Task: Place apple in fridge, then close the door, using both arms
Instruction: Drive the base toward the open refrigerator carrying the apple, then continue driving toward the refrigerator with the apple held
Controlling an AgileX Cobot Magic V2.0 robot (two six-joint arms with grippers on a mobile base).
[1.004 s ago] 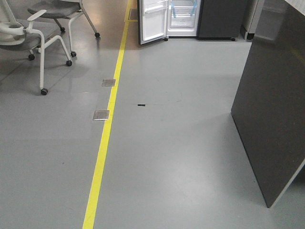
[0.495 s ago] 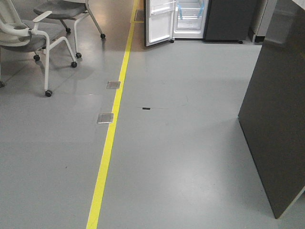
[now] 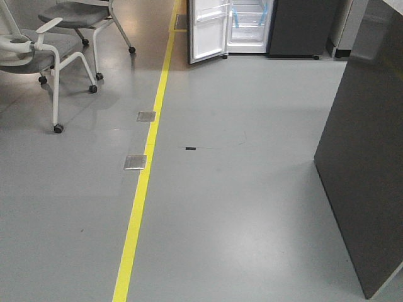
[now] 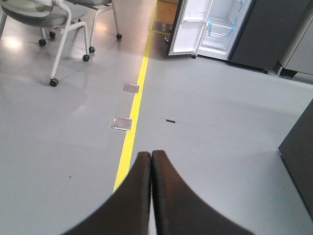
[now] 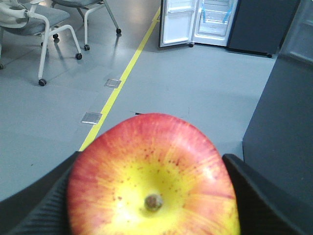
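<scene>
front view: a grey floor [image 3: 252, 207] with a yellow line [image 3: 141, 189] running up the frame. the fridge [image 3: 249, 25] stands far off at top centre, its door [image 3: 208, 31] swung open to the left. chairs [image 3: 38, 50] sit upper left and a dark panel [image 3: 365, 176] fills the right edge. no hand or apple shows here.

left wrist view: the left hand [image 4: 150, 157] is pressed together and empty, low in the frame.

right wrist view: the apple [image 5: 152, 181] fills the lower centre, clamped in the right hand [image 5: 152, 196], stem dimple facing the camera.

risks, as a judgement: the drive ahead is long, so a jolt could loosen the apple. steering too far right could clip the panel. the door, though wide open, may crowd the reach.
</scene>
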